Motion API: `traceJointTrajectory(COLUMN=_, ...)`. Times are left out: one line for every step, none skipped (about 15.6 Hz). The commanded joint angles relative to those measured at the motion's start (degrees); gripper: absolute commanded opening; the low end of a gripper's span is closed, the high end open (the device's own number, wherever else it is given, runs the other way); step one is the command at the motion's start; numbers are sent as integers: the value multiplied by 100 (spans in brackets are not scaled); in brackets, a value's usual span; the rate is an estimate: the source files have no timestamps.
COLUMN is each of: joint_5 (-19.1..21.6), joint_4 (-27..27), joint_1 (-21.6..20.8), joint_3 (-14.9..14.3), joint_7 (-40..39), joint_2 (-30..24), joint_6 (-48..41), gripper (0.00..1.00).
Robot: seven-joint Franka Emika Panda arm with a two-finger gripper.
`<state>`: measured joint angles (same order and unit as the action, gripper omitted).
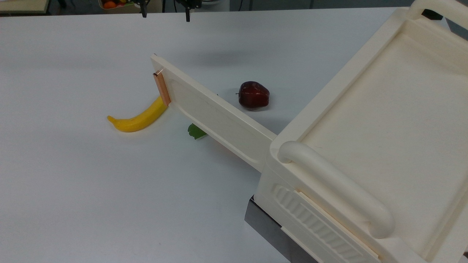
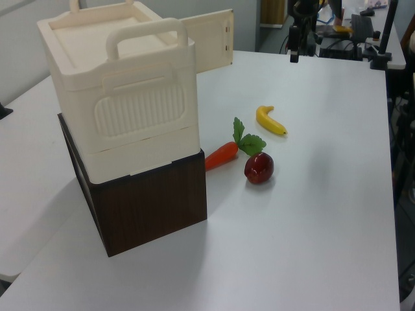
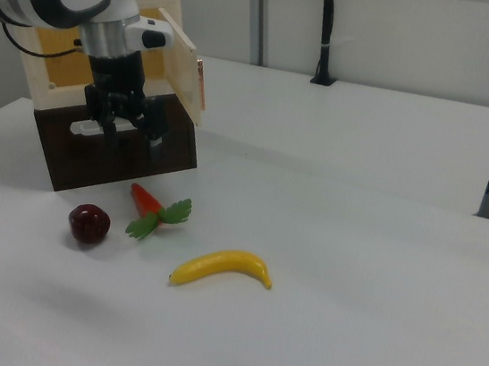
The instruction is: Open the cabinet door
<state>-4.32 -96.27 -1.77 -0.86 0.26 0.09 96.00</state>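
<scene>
standing nearest in the top view, the cabinet [image 1: 365, 146] sits on a dark base [image 1: 270, 226] at the top view's right. from its front corner the door [image 1: 212, 113] swings far out over the table [image 1: 91, 190], so i judge the task is nearly done or done. its long axis runs from the hinge toward the top view's upper left, and the copper handle [image 1: 161, 88] is at the free end.

under and beside the door lie a banana [image 1: 140, 117], a carrot with its green leaf [image 1: 196, 131] peeking out below the panel, and an apple [image 1: 253, 95]. in the left view the carrot [image 2: 222, 154] shows all but its tip, just beside the apple.

farther away, at the top edge of the top view, hangs the gripper [image 1: 165, 14], well apart from the handle and above the table. its two fingers are spread, with nothing between them. the right view shows the gripper [image 3: 126, 124] released in the same way, in front of the base.

from the gripper, the handle lies toward the camera of the top view and lower. if the door must go wider, i think the gripper has to come down to this free end, not to the hinge side.
</scene>
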Motion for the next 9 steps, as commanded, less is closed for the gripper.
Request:
traceJointTrajectory(joint_5=63, joint_4=-6, joint_1=-121, joint_3=-90, joint_7=35, joint_2=17, joint_6=50, gripper=100)
traceJointTrajectory(joint_5=72, joint_4=2, joint_1=-121, joint_3=-90, joint_7=44, joint_2=78, joint_6=77, gripper=100)
traceJointTrajectory(joint_5=72, joint_4=72, joint_1=-156, joint_3=-90, joint_7=131, joint_2=122, joint_6=68, gripper=100)
traceJointTrajectory(joint_5=63, joint_4=99, joint_1=-191, joint_3=-99, joint_7=236, joint_2=140, joint_6=77, gripper=100)
traceJointTrajectory(joint_5=63, joint_4=99, joint_1=-200, joint_3=-99, joint_7=246, joint_2=140, joint_6=68, gripper=100)
traceJointTrajectory(joint_5=63, joint_4=90, joint_1=-200, joint_3=-99, joint_7=246, joint_2=140, joint_6=59, gripper=100)
traceJointTrajectory(joint_5=63, joint_4=90, joint_1=-192, joint_3=-99, joint_7=246, joint_2=140, joint_6=59, gripper=100)
traceJointTrajectory(joint_5=54, joint_4=90, joint_1=-192, joint_3=-99, joint_7=246, joint_2=140, joint_6=68, gripper=100)
traceJointTrajectory(joint_5=54, joint_4=90, joint_1=-192, joint_3=-99, joint_7=246, joint_2=140, joint_6=68, gripper=100)
